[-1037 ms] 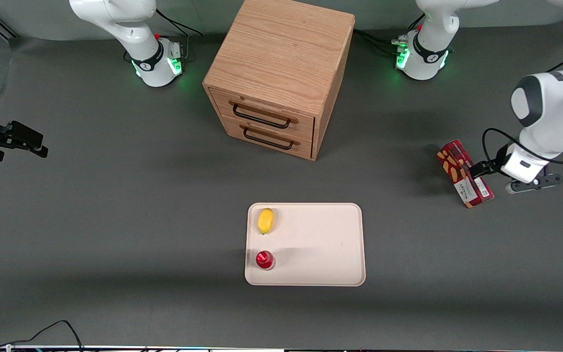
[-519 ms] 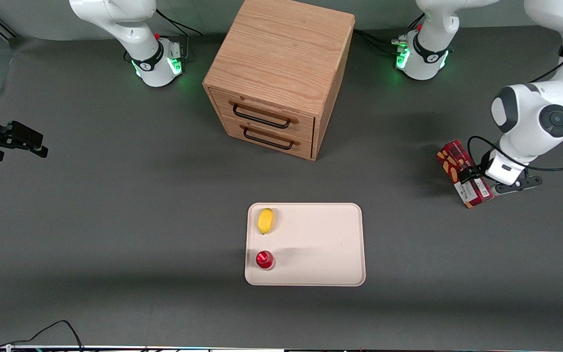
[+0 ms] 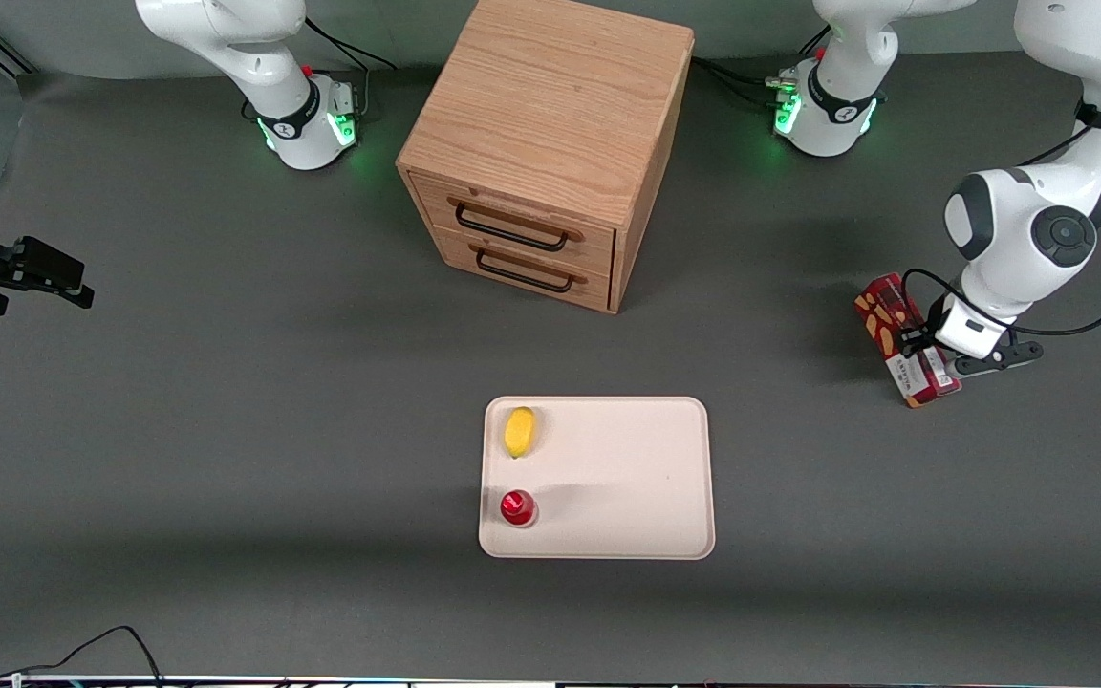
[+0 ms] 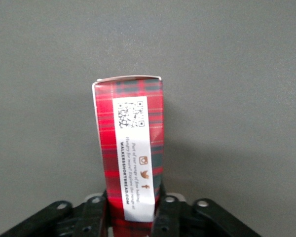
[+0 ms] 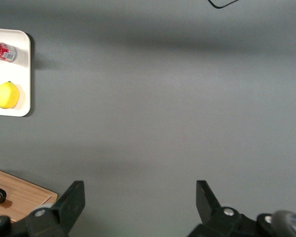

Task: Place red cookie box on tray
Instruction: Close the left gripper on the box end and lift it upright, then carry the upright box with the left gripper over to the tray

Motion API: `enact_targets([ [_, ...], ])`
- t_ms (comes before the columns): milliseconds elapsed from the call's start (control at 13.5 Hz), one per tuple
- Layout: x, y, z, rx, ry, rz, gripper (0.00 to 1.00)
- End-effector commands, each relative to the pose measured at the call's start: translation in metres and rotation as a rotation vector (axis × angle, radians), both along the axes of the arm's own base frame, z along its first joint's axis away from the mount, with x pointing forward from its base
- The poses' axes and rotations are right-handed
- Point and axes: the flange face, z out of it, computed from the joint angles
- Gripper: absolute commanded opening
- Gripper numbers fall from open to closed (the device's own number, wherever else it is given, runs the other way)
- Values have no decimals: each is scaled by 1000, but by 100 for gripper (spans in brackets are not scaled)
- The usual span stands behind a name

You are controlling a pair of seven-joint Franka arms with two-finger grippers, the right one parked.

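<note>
Red cookie box [image 3: 902,341] lies on the grey table [image 3: 226,430] toward the working arm's end, well apart from the tray [image 3: 627,478]. Pincer [image 3: 923,346] sits at the box, about mid-length. Tray carries a yellow lemon [image 3: 519,431] and a small red can [image 3: 517,507]. Wooden two-drawer cabinet [image 3: 546,143] stands farther from the camera than the tray.

Red plaid box [image 3: 904,344] clamped in my end effector [image 3: 923,352] at my end, well apart from cream tray [image 3: 627,478] on the surface
</note>
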Motion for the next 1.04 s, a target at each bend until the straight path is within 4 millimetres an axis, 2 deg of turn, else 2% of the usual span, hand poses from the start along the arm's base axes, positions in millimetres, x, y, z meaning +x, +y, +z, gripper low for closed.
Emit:
enact_targets([
  [0, -2, -1, 10, -1, -16, 4, 0],
  [148, 9, -6, 38, 3, -35, -16, 0],
  [222, 18, -7, 63, 3, -12, -21, 0],
  [296, 31, -8, 100, 2, 23, -24, 0],
  [370, 44, -22, 140, 1, 73, -48, 0],
  [519, 67, -36, 225, 3, 128, -73, 0],
  [593, 72, -41, 262, 4, 128, -95, 0],
  [667, 75, -44, 290, 2, 118, -123, 0],
  [741, 76, -48, 313, -3, 112, -142, 0],
  [963, 77, -67, 361, -6, 87, -202, 0],
])
